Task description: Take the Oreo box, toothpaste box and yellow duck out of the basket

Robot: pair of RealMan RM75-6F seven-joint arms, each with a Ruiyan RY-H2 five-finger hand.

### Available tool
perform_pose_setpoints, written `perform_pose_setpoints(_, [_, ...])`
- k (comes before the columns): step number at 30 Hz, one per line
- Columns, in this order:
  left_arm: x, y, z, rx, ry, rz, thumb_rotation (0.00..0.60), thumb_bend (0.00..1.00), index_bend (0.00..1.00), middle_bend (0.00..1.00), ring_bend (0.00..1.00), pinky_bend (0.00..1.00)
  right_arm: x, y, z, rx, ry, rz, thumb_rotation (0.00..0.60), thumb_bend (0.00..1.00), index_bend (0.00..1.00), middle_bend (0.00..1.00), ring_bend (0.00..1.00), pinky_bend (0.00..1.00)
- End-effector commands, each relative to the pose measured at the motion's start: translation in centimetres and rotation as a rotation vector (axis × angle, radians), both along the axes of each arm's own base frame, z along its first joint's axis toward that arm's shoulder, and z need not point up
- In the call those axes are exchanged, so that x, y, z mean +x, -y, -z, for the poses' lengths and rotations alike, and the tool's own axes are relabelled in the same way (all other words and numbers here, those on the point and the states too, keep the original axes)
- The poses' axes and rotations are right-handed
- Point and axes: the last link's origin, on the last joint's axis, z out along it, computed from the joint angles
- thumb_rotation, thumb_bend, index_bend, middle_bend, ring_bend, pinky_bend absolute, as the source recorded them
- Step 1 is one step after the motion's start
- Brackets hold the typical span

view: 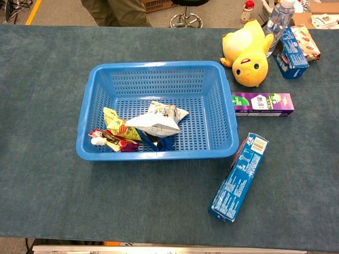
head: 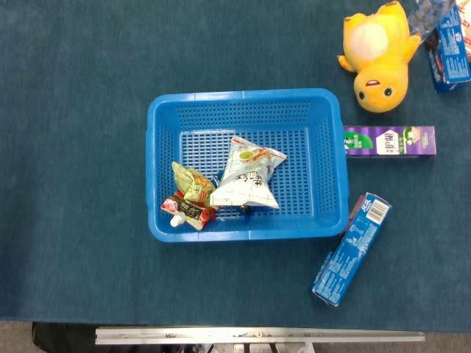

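Neither robot hand shows in the head view or the chest view, so whether either one is released, clenched or grasping something cannot be told.

The counter [head: 73, 110] carries everything on a dark teal cloth. The blue basket [head: 158, 118] sits near its middle, its perforated walls and floor open to view. Inside, toward the front left corner, lie a white snack pouch [head: 246, 176], a yellow-green packet [head: 193, 184] touching its left edge, and a small red sachet [head: 188, 211] against the front wall.

All three task things lie outside the basket on the counter, to its right. The Oreo box [head: 352, 248], a long blue carton, lies flat and slanted just beside the basket's front right corner, its upper end touching or nearly touching the rim. The yellow duck [head: 377, 55] lies on its back beyond the basket's far right corner, pale belly up in the head view and its face turned toward the basket. The toothpaste box [head: 388, 140], purple with a green end, lies flat between the duck and the Oreo box, its left end just beside the basket's right wall.

At the far right edge, a smaller blue box [view: 290, 53] stands near the duck, with a clear bottle [view: 277, 21] touching or just behind it.
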Motion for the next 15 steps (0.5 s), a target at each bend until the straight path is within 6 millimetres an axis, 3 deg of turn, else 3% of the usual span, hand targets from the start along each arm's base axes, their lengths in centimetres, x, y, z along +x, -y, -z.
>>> perform_pose_setpoints(1, [0.2, -0.2, -0.1, 0.004, 0.003, 0.013, 0.6, 0.36, 0.32, 0.31, 0.29, 0.51, -0.5, -0.6, -0.4, -0.042, -0.001, 0.029, 0.6, 0.0, 0.29, 0.32, 0.33, 0.46])
perform_pose_setpoints(15, [0.0, -0.4, 0.1, 0.002, -0.001, 0.008, 0.6, 0.36, 0.32, 0.31, 0.29, 0.51, -2.0, -1.4, -0.9, -0.106, 0.075, 0.101, 0.6, 0.0, 0.29, 0.32, 0.33, 0.45])
